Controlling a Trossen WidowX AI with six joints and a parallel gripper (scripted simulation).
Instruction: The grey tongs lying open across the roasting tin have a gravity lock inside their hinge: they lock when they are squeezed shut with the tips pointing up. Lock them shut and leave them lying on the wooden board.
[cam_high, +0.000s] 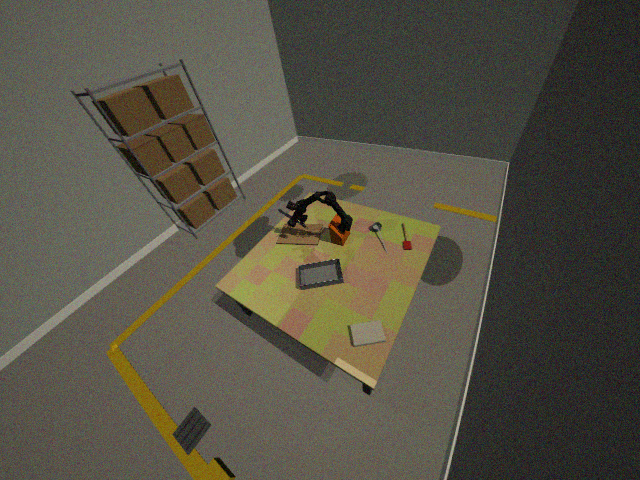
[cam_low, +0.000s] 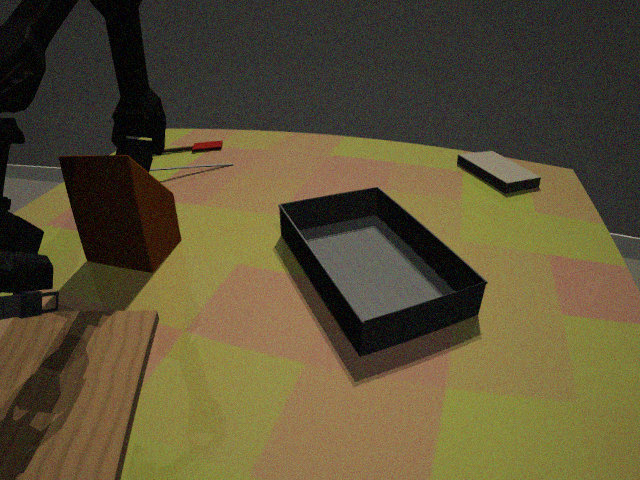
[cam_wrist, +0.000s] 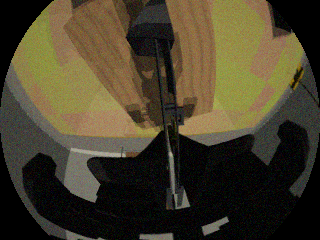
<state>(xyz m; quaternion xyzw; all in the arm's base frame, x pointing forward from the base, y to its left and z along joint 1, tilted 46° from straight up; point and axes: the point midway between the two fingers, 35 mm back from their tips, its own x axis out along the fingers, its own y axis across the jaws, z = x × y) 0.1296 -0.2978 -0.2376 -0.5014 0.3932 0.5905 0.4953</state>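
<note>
My gripper (cam_high: 295, 220) (cam_wrist: 166, 133) is shut on the grey tongs (cam_wrist: 162, 85) and holds them over the wooden board (cam_high: 299, 241) (cam_low: 116, 361) (cam_wrist: 200, 45). In the wrist view the tongs' two long arms run close together, almost parallel, from a wide dark block at the top down between my fingers. Which end points up is hard to tell. In the exterior view my fingers are hidden or out of frame at the left, and a dark grey part shows low by the board's far edge. The roasting tin (cam_high: 320, 285) (cam_low: 418, 321) stands empty, away from the board.
An orange wedge-shaped block (cam_high: 337, 233) (cam_low: 111, 211) stands beside the board, near the arm's base. A ladle (cam_high: 376, 227) and a red-ended tool (cam_high: 407, 245) (cam_low: 207, 146) lie beyond the base. A pale slab (cam_high: 367, 333) (cam_low: 498, 166) lies near the table's far corner.
</note>
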